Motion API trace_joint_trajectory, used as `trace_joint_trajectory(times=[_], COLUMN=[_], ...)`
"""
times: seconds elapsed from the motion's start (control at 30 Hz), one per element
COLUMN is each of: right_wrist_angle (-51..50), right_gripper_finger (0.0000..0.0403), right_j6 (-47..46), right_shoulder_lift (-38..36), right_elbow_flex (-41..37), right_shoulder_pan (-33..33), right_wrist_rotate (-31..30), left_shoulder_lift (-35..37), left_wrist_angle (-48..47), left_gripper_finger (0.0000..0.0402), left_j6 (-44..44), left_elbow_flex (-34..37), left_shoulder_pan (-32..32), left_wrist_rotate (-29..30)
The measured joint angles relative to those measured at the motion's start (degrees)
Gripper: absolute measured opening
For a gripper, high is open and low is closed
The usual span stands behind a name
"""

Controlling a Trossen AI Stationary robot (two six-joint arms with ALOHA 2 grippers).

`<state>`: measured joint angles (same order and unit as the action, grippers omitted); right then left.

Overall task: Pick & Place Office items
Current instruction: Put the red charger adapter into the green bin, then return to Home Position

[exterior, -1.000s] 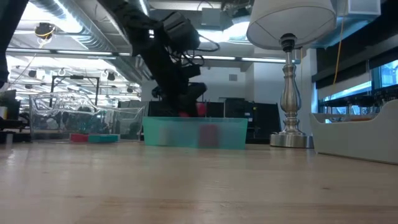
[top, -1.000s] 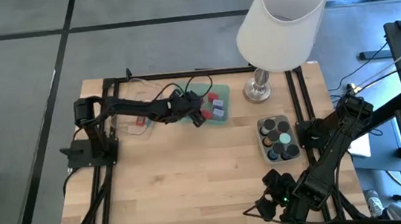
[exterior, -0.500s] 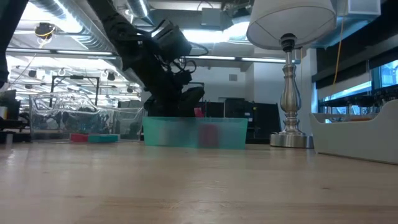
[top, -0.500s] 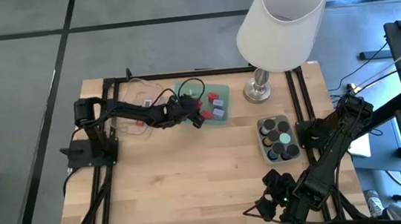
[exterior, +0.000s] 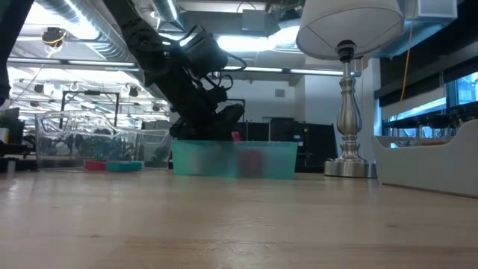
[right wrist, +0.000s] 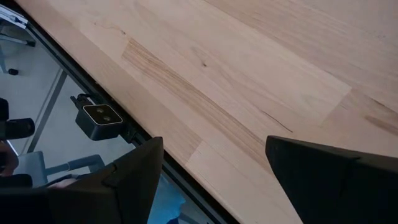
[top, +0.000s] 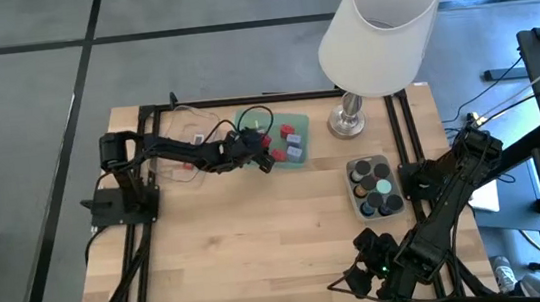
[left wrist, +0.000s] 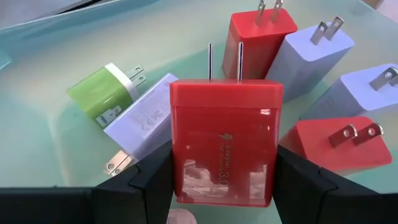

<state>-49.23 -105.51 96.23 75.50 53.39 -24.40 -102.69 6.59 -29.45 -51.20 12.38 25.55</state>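
While overhead blurs it | left tool [left wrist: 224, 180] pinches red charger [left wrist: 225, 140] above green tray [left wrist: 74, 143] | right tool [right wrist: 211, 180] spread

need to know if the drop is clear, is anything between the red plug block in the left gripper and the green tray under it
Partly. The left gripper holds the red charger over the green tray, where a lavender charger and other chargers already lie close below it. The right gripper waits at the table's near edge.

On the counter [top: 260, 243], a tray of plug blocks [top: 290, 142] sits toward the back with the lamp [top: 352, 114] to its right, a tray of caps [top: 372, 185] nearer the right edge, and another tray [top: 186, 168] to the left.
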Motion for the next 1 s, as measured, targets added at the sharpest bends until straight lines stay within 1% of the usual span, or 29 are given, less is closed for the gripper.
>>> trace_joint_trajectory(times=[0.13,0.53,0.7,0.73,0.8,0.87,1.0], right_wrist_angle=[0.00,0.01,-0.10,-0.90,-1.89,-1.22,-0.20], right_gripper_finger=[0.0288,0.0288,0.0288,0.0288,0.0288,0.0288,0.0288], right_j6=[-0.01,-0.01,-0.24,-1.52,-3.52,-3.57,-2.09], right_shoulder_lift=[0.00,0.00,0.00,0.00,0.00,0.00,0.00], right_elbow_flex=[0.00,0.00,0.00,0.02,0.02,0.02,0.02], right_shoulder_pan=[0.01,0.01,0.01,-0.01,-0.11,-0.13,-0.12], right_wrist_rotate=[-0.02,-0.02,0.01,0.14,0.88,1.32,1.63], left_shoulder_lift=[0.00,0.00,0.84,1.20,2.71,4.63,11.13], left_wrist_angle=[-0.07,-0.26,-0.81,-0.88,-2.01,-2.09,-6.61], left_gripper_finger=[0.0215,0.0245,0.0249,0.0250,0.0250,0.0250,0.0251], left_j6=[0.00,0.11,0.26,0.36,1.29,3.48,6.25], left_elbow_flex=[0.00,0.02,0.04,0.05,0.17,0.15,0.13], left_shoulder_pan=[0.04,0.02,0.01,-0.02,-0.02,-0.07,-0.02], left_wrist_rotate=[0.04,0.14,-1.13,-1.64,-2.11,-2.15,-4.33])
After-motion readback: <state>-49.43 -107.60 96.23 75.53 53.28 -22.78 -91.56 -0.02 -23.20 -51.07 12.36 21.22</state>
